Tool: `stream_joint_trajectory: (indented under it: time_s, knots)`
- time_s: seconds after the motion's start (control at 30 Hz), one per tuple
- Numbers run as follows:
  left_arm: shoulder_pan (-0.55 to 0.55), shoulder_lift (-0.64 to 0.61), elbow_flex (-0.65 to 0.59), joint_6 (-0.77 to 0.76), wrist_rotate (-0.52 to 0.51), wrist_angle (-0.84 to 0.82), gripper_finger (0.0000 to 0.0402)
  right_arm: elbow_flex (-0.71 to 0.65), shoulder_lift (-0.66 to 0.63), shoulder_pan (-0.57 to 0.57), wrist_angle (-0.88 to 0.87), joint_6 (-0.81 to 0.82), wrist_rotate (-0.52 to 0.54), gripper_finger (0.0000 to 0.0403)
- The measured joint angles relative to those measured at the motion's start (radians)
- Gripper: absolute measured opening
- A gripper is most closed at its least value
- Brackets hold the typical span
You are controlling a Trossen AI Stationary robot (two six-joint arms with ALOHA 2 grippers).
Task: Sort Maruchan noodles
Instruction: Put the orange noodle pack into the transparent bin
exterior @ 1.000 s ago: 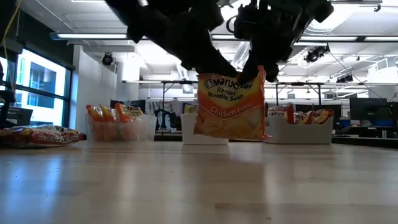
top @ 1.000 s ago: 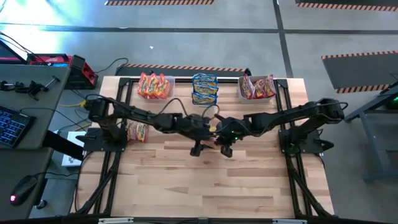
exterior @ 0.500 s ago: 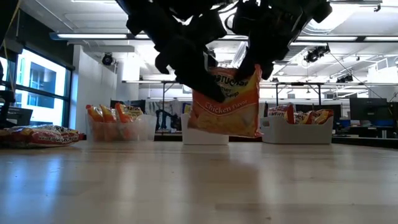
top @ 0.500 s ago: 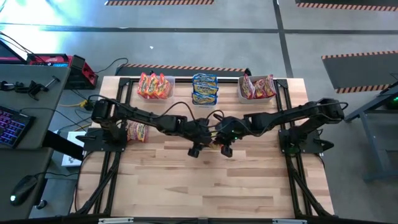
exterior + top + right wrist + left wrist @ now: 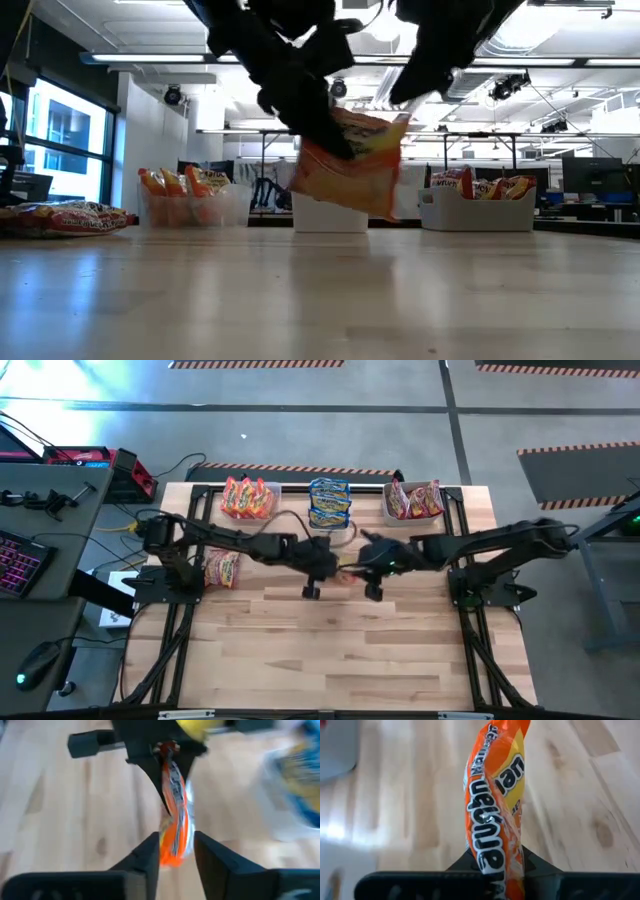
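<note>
An orange Maruchan noodles packet [image 5: 350, 170] hangs above the middle of the table. My left gripper [image 5: 322, 568] is shut on it. My right gripper [image 5: 368, 572] stands open just right of it, higher up in the low view. In the right wrist view its two fingers [image 5: 150, 857] flank the packet's near end [image 5: 172, 852]; whether they touch it, I cannot tell. A red packet [image 5: 221, 570] lies flat at the table's left side. My left gripper pinches the packet's upper left end [image 5: 322, 140] between its two fingers, coming slanting down from the table's left. In the left wrist view the packet [image 5: 495, 820] runs edge-on away from the fingers. It hangs tilted, right side lower, clear of the table.
Three bins stand along the far edge: one with orange packets [image 5: 248, 498], one with blue packets [image 5: 329, 502], one with red-and-white packets [image 5: 413, 500]. Bare wood lies toward the near edge [image 5: 330, 650].
The packet has passed from my right gripper to my left. My left gripper has taken hold of its upper left end; my right gripper has let go and risen. The packet has tipped from upright to slanted and shifted left.
</note>
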Motion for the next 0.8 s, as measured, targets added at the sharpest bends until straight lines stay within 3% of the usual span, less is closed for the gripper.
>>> stream_joint_trajectory:
  time_s: [0.2,0.4,0.6,0.8]
  knots:
    - [0.117,-0.11,0.0,-0.237,-0.026,-0.089,0.0013,0.001,-0.186,-0.011,-0.152,0.0,0.181,0.012]
    - [0.223,-0.254,0.001,-0.469,-0.213,-0.247,0.0013,-0.031,-0.276,-0.014,-0.185,-0.018,0.34,0.0075]
    - [0.307,-0.385,0.0,-0.611,-0.33,-0.379,0.0013,-0.19,-0.324,-0.013,0.043,-0.077,0.371,0.0007]
    - [0.378,-0.515,-0.14,-0.716,-0.425,-0.311,0.0014,-0.398,-0.376,-0.058,0.445,-0.166,0.336,0.0005]
